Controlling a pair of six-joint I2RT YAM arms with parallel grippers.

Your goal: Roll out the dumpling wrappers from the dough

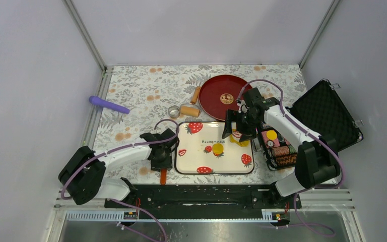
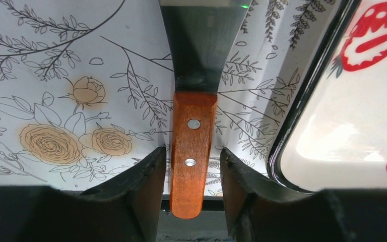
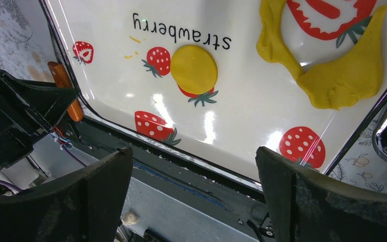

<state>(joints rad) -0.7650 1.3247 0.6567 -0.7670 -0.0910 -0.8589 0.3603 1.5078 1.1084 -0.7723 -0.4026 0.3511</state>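
One flat round yellow dumpling wrapper (image 1: 217,148) lies in the middle of the strawberry-print tray (image 1: 191,164); it also shows in the right wrist view (image 3: 194,69). The yellow dough (image 3: 342,75), a flattened patch with a round hole cut out, lies at the tray's right side (image 1: 241,142). My right gripper (image 1: 238,134) hangs open and empty over that side of the tray (image 3: 192,156). My left gripper (image 1: 162,160) is open left of the tray. Its jaws stand either side of a scraper's wooden handle (image 2: 193,131) with gaps on both sides; the left wrist view shows that gripper (image 2: 191,154) low over the cloth.
A red plate (image 1: 225,96), two wooden rolling-pin pieces (image 1: 191,110), a metal ring cutter (image 1: 174,111) and a purple roller (image 1: 109,105) lie behind the tray. An open black case (image 1: 325,113) with containers in it stands to the right.
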